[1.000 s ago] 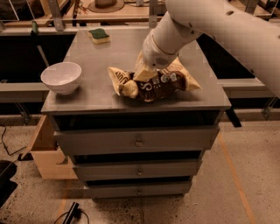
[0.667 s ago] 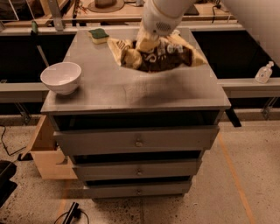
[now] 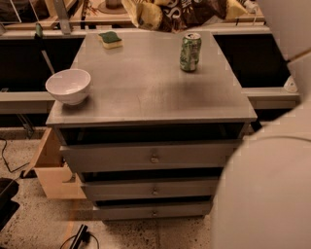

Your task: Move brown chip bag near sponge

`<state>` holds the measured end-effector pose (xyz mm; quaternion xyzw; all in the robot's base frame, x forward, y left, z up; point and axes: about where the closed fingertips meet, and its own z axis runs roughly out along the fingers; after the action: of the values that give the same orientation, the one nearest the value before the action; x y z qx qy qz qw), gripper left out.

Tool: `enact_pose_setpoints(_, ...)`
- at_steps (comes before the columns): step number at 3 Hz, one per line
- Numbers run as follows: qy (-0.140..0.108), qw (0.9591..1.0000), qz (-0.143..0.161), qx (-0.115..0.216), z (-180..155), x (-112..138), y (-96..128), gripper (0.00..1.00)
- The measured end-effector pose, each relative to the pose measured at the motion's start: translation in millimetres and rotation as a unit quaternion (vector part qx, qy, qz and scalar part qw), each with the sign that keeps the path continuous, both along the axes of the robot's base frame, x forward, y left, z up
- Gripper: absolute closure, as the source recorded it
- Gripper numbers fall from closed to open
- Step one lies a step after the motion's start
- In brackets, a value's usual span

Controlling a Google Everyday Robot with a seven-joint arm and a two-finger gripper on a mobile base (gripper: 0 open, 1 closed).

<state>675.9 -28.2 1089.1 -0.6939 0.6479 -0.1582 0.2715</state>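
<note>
The brown chip bag [image 3: 187,10], dark brown with pale yellow ends, hangs in the air at the top edge of the camera view, above the back of the grey cabinet top [image 3: 146,92]. The sponge [image 3: 111,39], green top over yellow, lies at the back left of the cabinet top, left of and below the bag. My gripper is out of view above the top edge, over the bag. Only parts of my white arm [image 3: 265,194] show at the right.
A white bowl [image 3: 68,85] stands at the front left corner of the cabinet top. A green soda can [image 3: 190,52] stands upright at the back right, just under the bag. The cabinet has drawers [image 3: 154,158] below. A cardboard box [image 3: 51,170] sits on the floor at the left.
The bag has gone up and back from the cabinet top to the top edge of the view. The gripper has left the view. The green can now shows.
</note>
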Motion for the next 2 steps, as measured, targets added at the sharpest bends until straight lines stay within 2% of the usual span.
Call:
enact_pose_setpoints(1, -0.029, 0.9987, 0.011, -0.041, 23, 27, 8, 1.00)
enact_pose_setpoints(2, -0.063, 0.9976, 0.009, -0.028, 51, 32, 5, 1.00)
